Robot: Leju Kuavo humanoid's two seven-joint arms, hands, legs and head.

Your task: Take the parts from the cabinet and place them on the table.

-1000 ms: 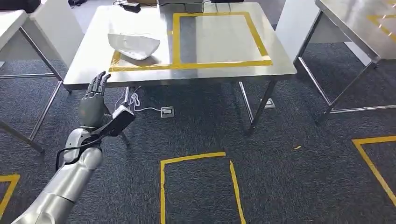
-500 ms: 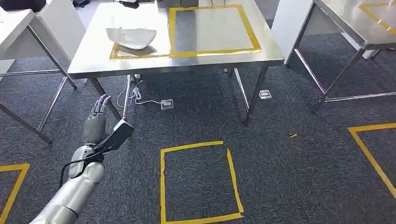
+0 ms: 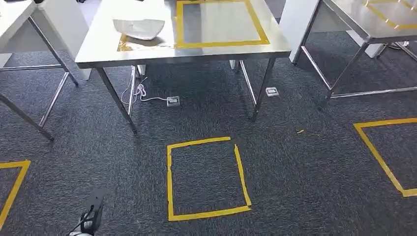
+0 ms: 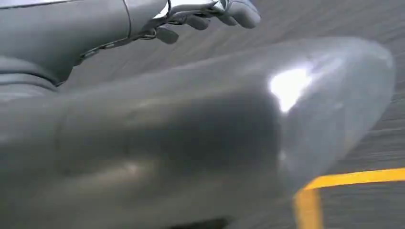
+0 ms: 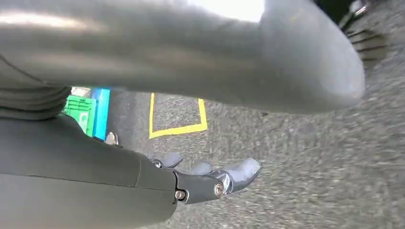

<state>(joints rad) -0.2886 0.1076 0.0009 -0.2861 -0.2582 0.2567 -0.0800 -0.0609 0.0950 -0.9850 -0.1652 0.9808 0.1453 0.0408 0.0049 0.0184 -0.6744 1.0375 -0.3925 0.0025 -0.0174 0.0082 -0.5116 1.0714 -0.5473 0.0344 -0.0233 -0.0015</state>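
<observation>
Both hands hang empty with fingers loosely apart, the left hand (image 4: pixel 215 12) and right hand (image 5: pixel 210 179), while a white part (image 3: pixel 138 28) already lies on the counter (image 3: pixel 196 49) at eleven o'clock, so I reckon it must next return to the cabinet.

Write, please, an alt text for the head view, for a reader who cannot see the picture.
A steel table stands on dark carpet and carries a white part beside a yellow tape rectangle. On the floor in front of it, yellow tape marks a square. Other steel tables stand at both sides, and a white cable lies under the middle table.
</observation>
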